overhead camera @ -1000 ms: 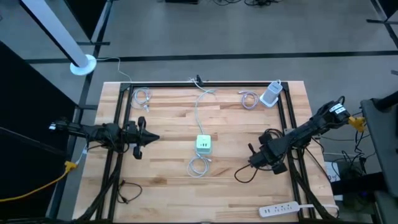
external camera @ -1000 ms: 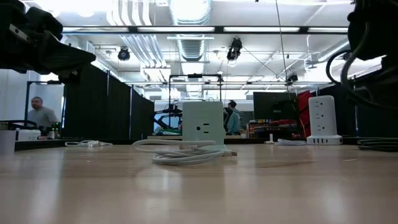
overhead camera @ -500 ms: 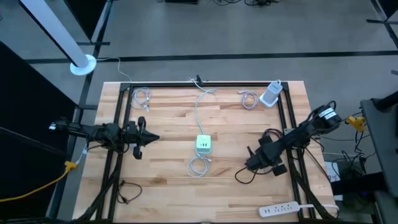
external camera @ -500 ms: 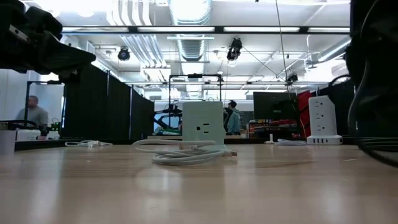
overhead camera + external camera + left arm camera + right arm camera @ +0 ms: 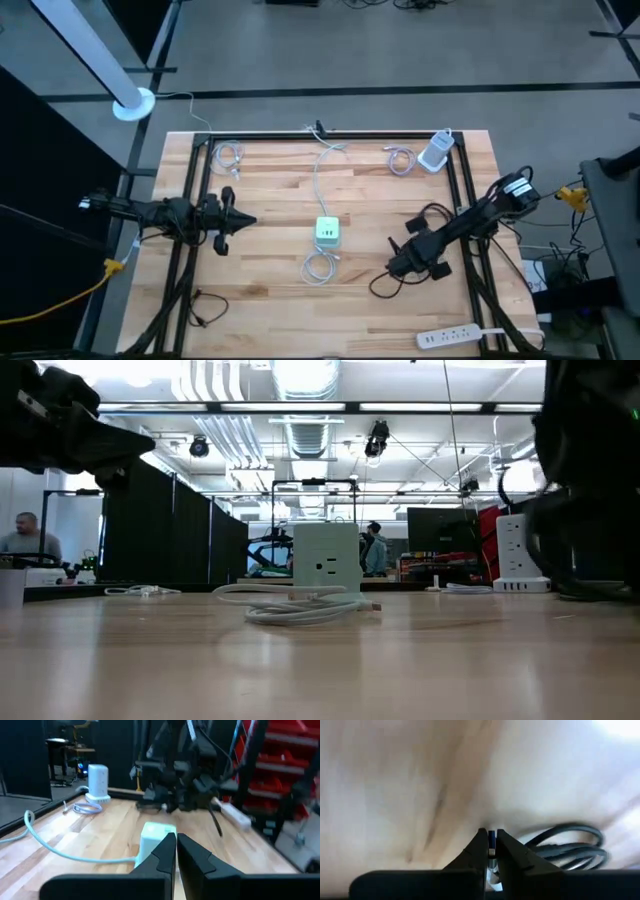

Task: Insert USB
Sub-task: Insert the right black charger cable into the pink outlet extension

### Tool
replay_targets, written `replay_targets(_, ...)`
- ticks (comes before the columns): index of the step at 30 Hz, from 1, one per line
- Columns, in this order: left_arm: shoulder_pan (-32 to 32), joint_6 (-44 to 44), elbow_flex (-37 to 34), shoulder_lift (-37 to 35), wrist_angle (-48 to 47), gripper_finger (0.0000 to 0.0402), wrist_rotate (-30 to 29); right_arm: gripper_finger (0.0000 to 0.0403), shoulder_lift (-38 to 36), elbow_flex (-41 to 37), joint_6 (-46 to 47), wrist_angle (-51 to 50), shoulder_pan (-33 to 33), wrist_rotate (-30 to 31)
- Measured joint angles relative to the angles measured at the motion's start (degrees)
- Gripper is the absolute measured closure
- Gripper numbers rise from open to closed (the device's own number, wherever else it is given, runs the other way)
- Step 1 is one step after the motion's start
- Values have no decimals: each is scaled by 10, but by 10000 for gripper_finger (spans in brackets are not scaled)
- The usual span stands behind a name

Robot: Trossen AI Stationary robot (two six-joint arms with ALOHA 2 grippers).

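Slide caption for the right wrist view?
Right claw shut on a USB plug, its black cable coiled on the wooden table.

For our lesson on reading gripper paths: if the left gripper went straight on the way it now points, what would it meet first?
Most likely the white power cube. The left gripper, shut, points across the table toward it, and the left wrist view shows the cube just past the fingertips. Depth is unclear, so it might skim past it.
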Motion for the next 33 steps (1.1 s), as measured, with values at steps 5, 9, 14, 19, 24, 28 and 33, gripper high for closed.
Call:
replay_targets(5, 0, 45, 0, 5, 37, 397, -8, 390, -11, 46, -17, 65, -18, 41)
replay_targets(9, 0, 62, 0, 20, 103, 397, -7, 390, -12, 79, -63, 152, -46, 40)
replay_targets(14, 0, 78, 0, 60, 170, 397, 39, 391, -13, 119, -123, 225, -87, 39)
replay_targets(19, 0, 71, 0, 131, 242, 397, 63, 391, -19, 166, -141, 227, -129, 36)
replay_targets(24, 0, 82, 0, 234, 346, 397, 62, 390, -45, 192, -141, 258, -176, 30)
replay_targets(28, 0, 88, 0, 327, 416, 397, 58, 390, -77, 196, -132, 317, -216, -7)
replay_targets(33, 0, 69, 3, 447, 524, 397, 52, 390, -110, 196, -120, 408, -259, -66)
